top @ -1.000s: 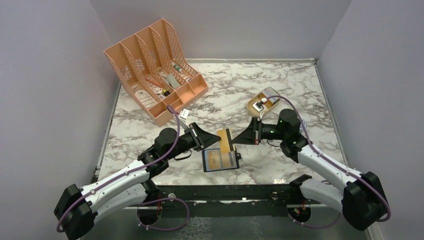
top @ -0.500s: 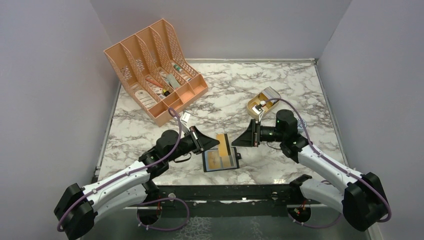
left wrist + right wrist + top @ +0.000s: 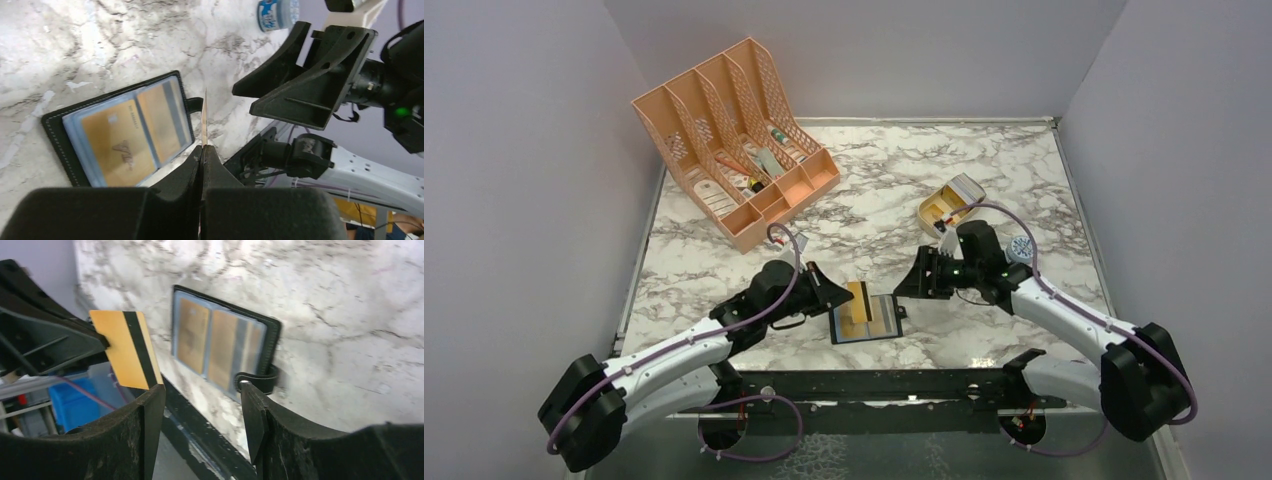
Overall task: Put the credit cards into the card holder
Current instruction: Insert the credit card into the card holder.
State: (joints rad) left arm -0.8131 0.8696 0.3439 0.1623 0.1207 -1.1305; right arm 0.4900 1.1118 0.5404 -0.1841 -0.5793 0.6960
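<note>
Orange credit card (image 3: 858,299) with black stripe, standing on edge, clamped in shut left gripper (image 3: 842,293) just above open card holder (image 3: 881,321). Holder flat on marble table (image 3: 874,190) near front edge, more cards (image 3: 125,135) tucked in its clear slots. Right gripper (image 3: 902,288) close by on the right, jaws apart, holding nothing.

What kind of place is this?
Probably a robot test booth: a left arm and right arm mounted at a marble-look table, with plain grey walls boxing it in.

Black card holder (image 3: 65,145) open flat, tan cards (image 3: 117,150) sleeved inside, orange striped card (image 3: 127,347) upright over it
</note>
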